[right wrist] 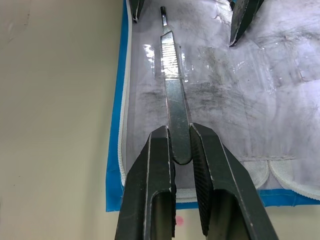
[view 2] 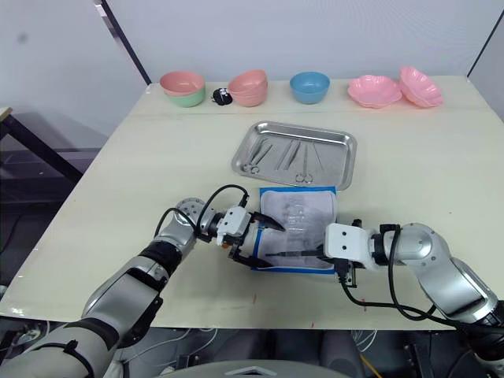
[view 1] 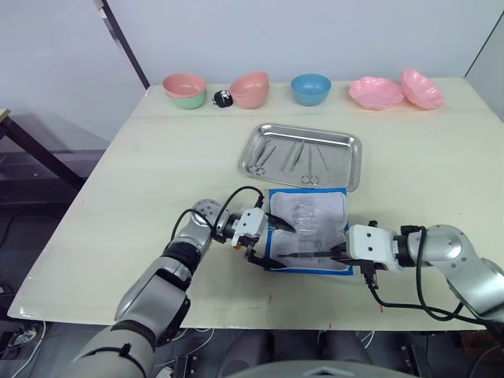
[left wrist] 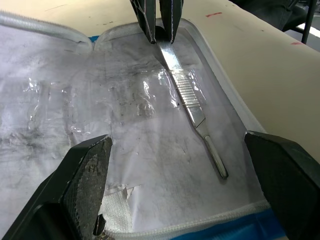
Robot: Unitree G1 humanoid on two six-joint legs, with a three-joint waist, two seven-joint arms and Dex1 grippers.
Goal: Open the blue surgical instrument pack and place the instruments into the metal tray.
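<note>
Pack: the blue surgical instrument pack (view 1: 309, 228) lies unfolded on the table (view 1: 157, 173), pale lining up, just in front of the metal tray (view 1: 301, 156)
Tray: several instruments (view 1: 291, 155) already lie inside it (scissors and forceps, by the ring handles I can make out)
Last piece: one slim flat-handled instrument (right wrist: 172, 95) rests on the lining along the pack's near edge
Right gripper: the right gripper (right wrist: 182, 147) has its jaws pinched narrow on the broad end of that flat-handled instrument, low against the lining
Left gripper: the left gripper (left wrist: 175, 165) hovers over the pack's left side, jaws spread wide, holding nothing
Risk, slip: the grip sits at the very tip of a smooth, thin handle, so the piece could pivot or slide out on the lift
Risk, snag: part of the handle looks tucked under a clear sleeve (hard to be sure), so pulling upward might drag the whole pack along
Risk, pack shift: the left gripper is not pressing the pack down, so nothing anchors it if it drags
Risk, drop: a loose hold on the way to the tray could land the piece on the table short of the rim
</note>
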